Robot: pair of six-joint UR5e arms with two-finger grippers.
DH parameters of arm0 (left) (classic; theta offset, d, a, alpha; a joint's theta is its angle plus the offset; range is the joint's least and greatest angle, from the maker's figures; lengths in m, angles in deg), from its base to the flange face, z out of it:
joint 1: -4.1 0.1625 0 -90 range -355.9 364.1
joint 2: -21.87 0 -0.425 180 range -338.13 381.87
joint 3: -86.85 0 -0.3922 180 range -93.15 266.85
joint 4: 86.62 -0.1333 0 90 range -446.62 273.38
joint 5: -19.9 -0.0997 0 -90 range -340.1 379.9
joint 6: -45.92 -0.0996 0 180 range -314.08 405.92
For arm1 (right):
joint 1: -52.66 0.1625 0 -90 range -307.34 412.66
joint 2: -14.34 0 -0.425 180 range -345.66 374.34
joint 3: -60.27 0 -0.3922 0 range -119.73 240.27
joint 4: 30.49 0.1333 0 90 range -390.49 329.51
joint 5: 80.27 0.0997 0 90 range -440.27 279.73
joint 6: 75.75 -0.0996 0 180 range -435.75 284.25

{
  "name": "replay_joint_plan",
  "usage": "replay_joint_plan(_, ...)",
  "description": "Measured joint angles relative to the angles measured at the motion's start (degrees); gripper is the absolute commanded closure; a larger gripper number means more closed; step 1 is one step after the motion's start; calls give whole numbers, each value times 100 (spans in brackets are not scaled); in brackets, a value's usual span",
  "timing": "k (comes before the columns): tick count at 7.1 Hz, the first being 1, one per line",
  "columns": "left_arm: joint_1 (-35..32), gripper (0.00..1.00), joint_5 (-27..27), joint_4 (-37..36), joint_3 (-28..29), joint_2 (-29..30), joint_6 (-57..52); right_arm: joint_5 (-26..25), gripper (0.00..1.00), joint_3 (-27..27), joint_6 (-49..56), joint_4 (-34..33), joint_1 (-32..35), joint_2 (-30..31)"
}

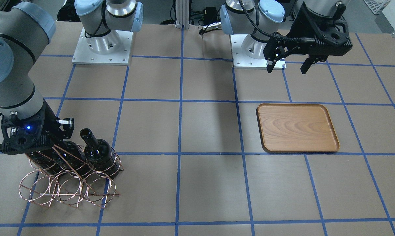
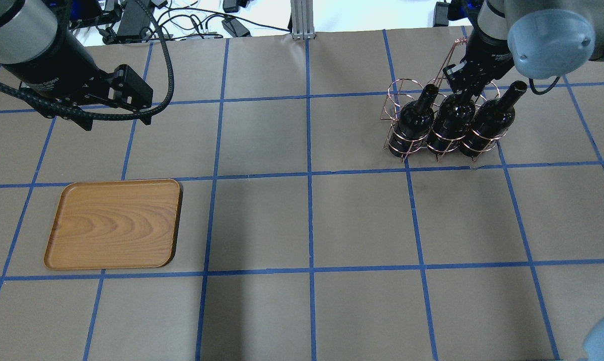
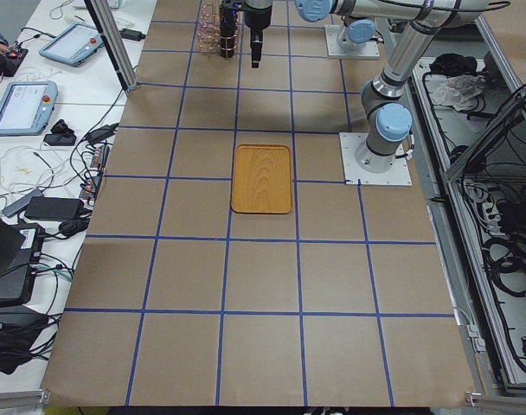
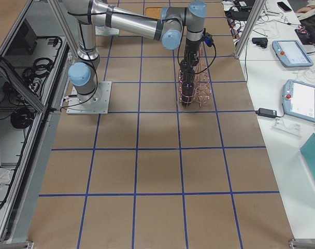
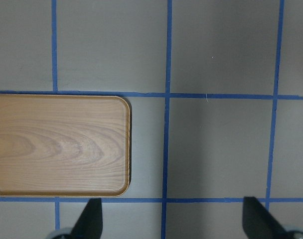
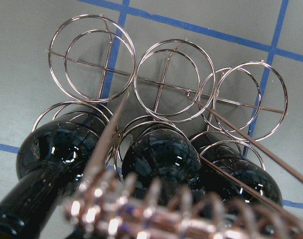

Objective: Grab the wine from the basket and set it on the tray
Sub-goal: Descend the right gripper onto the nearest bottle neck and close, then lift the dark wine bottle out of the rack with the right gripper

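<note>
Three dark wine bottles stand in the near row of the copper wire basket [image 2: 397, 95], at left [image 2: 413, 120], middle [image 2: 449, 123] and right [image 2: 488, 120]. My right gripper [image 2: 463, 85] is down at the middle bottle's neck, at the basket's handle; its fingers are hidden, so I cannot tell if it is open or shut. The right wrist view looks down on the bottles [image 6: 161, 154], the empty rings [image 6: 174, 82] and the blurred coiled handle [image 6: 141, 214]. The wooden tray [image 2: 114, 223] lies empty. My left gripper [image 1: 287, 65] hovers open behind it, its fingertips [image 5: 89, 219] wide apart.
Brown paper with blue tape lines covers the table [image 2: 307, 220]. The two arm bases [image 1: 102, 42] stand on the robot's side. The basket's far row of rings [image 1: 69, 190] holds nothing. Operator tablets and cables lie on side benches [image 3: 38, 95] off the table.
</note>
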Motion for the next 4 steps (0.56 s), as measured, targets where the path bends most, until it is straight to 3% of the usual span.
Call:
replay_joint_plan(2, 2, 0, -1, 0, 2, 0, 0, 17, 100, -116, 8, 150, 1, 86)
replay_joint_plan(4, 1, 0, -7, 0, 2, 1, 0, 23, 100, -543, 9, 978, 13, 371)
